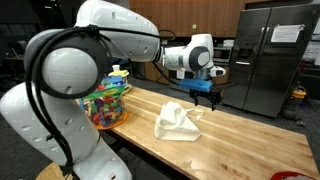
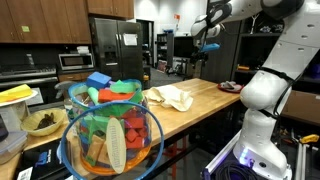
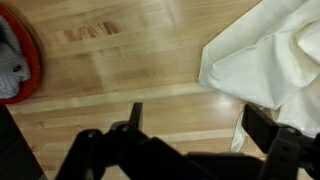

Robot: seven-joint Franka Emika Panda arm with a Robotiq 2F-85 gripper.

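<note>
Gripper (image 3: 193, 118): the fingers stand apart with nothing between them. It hangs above the table, clear of the wood.
Cloth (image 3: 268, 55): cream and crumpled, lying on the table just beside the gripper. One finger crosses its edge in the wrist view, and no contact shows. In an exterior view (image 1: 178, 122) it lies heaped in folds just below the gripper.
Table (image 3: 130, 70): pale wooden planks.
Red bowl (image 3: 32, 70): at the wrist view's edge, across from the cloth — something grey lies inside.
Toy basket (image 1: 108, 100): full of coloured pieces, at the table's end by the arm's base, well apart from the cloth.
Refrigerator (image 1: 265, 60): steel, behind the table — farthest back.
</note>
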